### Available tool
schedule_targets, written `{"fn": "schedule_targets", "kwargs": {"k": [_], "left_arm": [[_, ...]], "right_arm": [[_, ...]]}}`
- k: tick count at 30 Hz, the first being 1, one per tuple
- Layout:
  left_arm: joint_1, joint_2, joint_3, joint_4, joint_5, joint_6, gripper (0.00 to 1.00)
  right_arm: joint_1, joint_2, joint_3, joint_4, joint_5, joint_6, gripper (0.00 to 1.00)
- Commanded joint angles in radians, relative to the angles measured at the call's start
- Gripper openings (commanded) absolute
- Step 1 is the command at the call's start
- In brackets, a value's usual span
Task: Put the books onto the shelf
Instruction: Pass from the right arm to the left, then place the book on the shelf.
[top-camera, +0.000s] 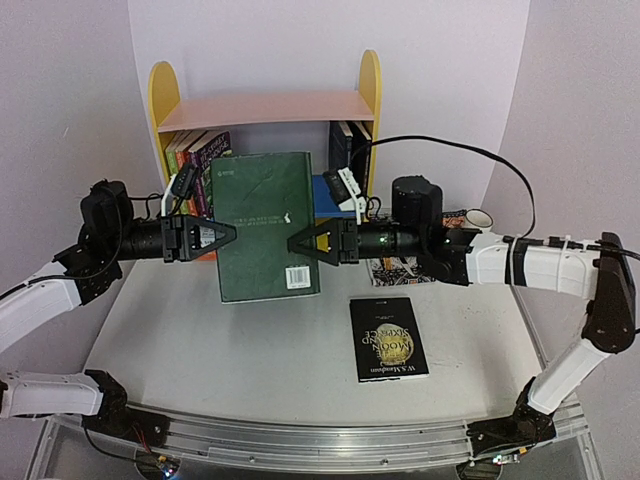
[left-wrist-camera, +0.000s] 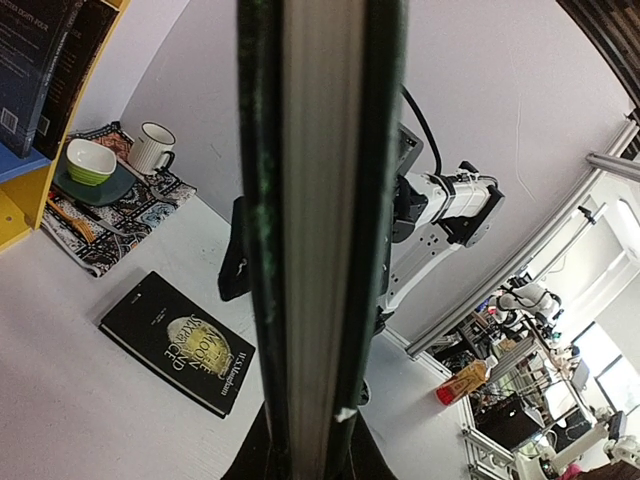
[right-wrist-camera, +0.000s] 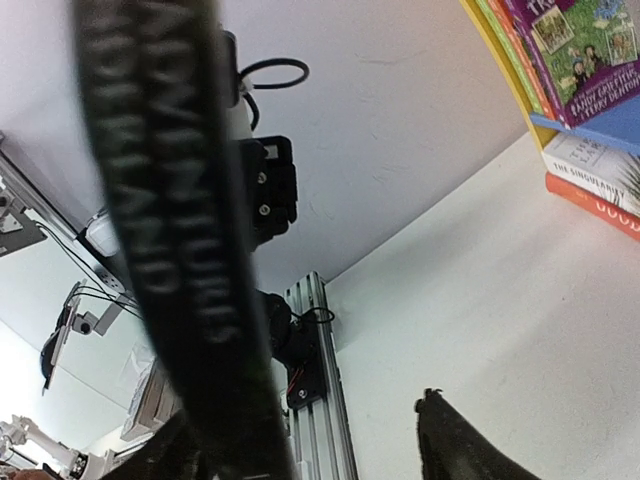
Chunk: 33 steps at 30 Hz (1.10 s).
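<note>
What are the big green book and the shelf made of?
The green book looks like paper pages inside a dull, scuffed card cover; the pale page edges show. The shelf seems painted wood or board, smooth and matte, though it could be plastic.

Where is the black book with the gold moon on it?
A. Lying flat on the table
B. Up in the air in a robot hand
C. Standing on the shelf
A: the black book lies flat, cover up, on the white table in front of the shelf; it is the green book that is up in the air.
</note>
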Motion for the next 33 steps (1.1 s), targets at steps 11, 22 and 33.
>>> {"fn": "schedule_targets", "kwargs": {"k": [11, 22, 33], "left_arm": [[0.004, 0.001, 0.053, 0.169, 0.052, -0.068, 0.0], [0.006, 0.003, 0.041, 0.169, 0.014, -0.044, 0.24], [0.016, -0.045, -0.012, -0.074, -0.272, 0.167, 0.94]], "right_arm": [[0.004, -0.057, 0.058, 0.163, -0.087, 0.022, 0.41], [0.003, -0.068, 0.053, 0.145, -0.09, 0.029, 0.0], [0.004, -0.134, 0.098, -0.392, 0.385, -0.345, 0.0]]}}
